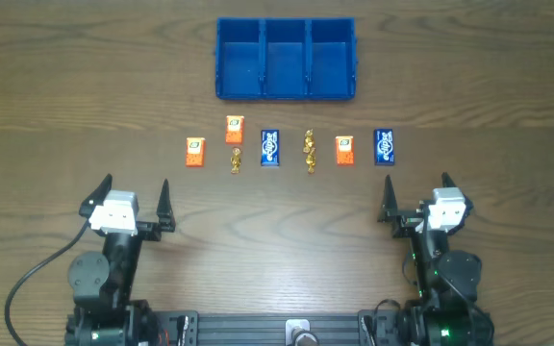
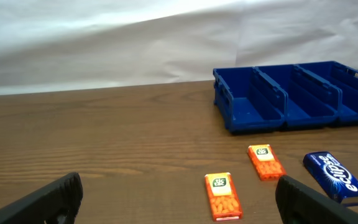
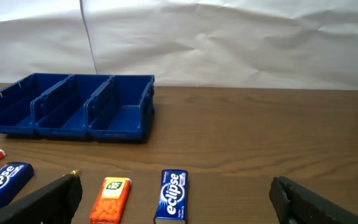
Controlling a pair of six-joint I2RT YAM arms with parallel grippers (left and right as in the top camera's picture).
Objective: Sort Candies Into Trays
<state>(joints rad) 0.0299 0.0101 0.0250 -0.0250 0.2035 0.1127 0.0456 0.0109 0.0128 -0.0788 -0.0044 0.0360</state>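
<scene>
A blue tray point(image 1: 287, 88) with three empty compartments stands at the far middle of the table. In front of it lies a row of candies: orange boxes point(image 1: 195, 152) point(image 1: 235, 129) point(image 1: 344, 150), blue packs point(image 1: 270, 147) point(image 1: 385, 147) and small gold-wrapped candies point(image 1: 237, 160) point(image 1: 309, 153). My left gripper point(image 1: 136, 183) is open, near the front left, short of the row. My right gripper point(image 1: 417, 181) is open at the front right. In the left wrist view two orange boxes point(image 2: 222, 196) point(image 2: 265, 161) lie ahead of the fingers point(image 2: 48, 199). In the right wrist view a blue pack point(image 3: 171, 196) lies between the fingers point(image 3: 309, 199).
The wooden table point(image 1: 65, 96) is bare to the left and right of the tray. A black cable point(image 1: 37, 274) loops beside the left arm's base. A white backdrop point(image 3: 229, 37) rises behind the table's far edge.
</scene>
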